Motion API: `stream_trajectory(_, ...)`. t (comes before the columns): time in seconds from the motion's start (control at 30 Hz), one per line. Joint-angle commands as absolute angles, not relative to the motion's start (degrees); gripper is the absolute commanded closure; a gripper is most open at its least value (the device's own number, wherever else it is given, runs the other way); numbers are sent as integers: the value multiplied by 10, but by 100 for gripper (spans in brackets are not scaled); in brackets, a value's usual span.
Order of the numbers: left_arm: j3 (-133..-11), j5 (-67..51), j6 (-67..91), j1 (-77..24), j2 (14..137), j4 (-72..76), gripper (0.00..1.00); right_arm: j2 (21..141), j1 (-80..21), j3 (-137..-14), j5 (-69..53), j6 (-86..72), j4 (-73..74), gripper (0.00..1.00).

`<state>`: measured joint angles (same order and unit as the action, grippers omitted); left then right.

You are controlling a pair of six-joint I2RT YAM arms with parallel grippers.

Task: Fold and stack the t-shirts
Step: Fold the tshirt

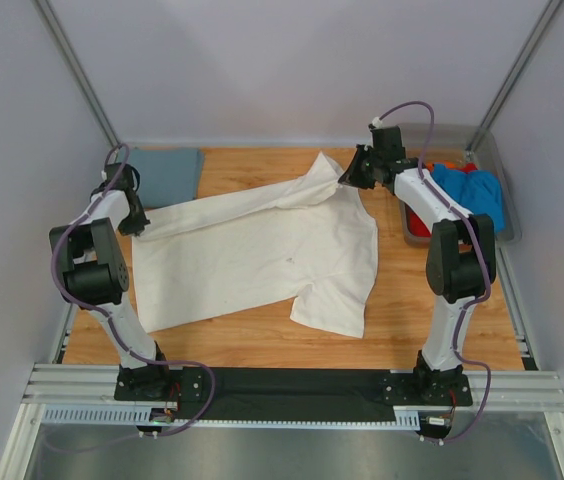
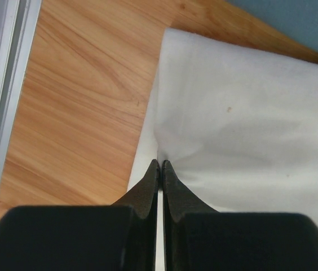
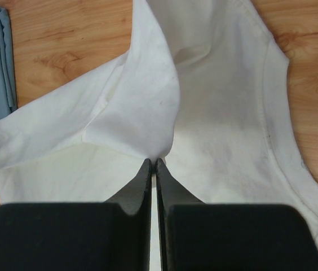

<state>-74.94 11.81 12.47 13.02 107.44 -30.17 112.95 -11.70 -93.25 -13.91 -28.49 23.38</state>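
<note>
Left gripper (image 1: 140, 224): clamped on white shirt (image 1: 262, 250), 9 o'clock
Right gripper (image 1: 346, 178): clamped on it, 1 o'clock
Grey shirt (image 1: 167, 172): 11 o'clock
Bin (image 1: 509, 205): 2 o'clock

T-shirts, four: one cream-white t-shirt (image 1: 262, 250), one grey-blue t-shirt (image 1: 167, 172), one bright blue t-shirt (image 1: 474, 192), one orange-red t-shirt (image 1: 417, 220). Clear grey plastic bin (image 1: 511, 222), one. Robot arms, two: left arm (image 1: 92, 265), right arm (image 1: 457, 262). Wooden desk (image 1: 402, 320), one.
</note>
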Motion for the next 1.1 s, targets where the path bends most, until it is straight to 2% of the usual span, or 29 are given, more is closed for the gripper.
stream_trajectory(0.0,-773,154,129,146,1078,-303,100,1119,-120,-932,-142,-284,233,100)
stream_trajectory(0.57,-772,112,147,154,1109,-332,99,1136,-122,-945,-127,-287,300,100)
stream_trajectory(0.67,-751,136,177,153,1079,-342,75,1124,-126,-915,-138,-297,317,100)
stream_trajectory(0.7,-735,148,193,153,1050,-341,64,1117,-127,-909,-140,-294,325,99)
stream_trajectory(0.77,-726,157,201,154,1025,-342,56,1112,-134,-891,-129,-288,347,93)
stream_trajectory(0.93,-765,166,206,153,991,-373,55,1101,-133,-884,-144,-296,375,98)
stream_trajectory(1.07,-792,155,217,154,994,-388,55,1067,-133,-831,-158,-316,333,100)
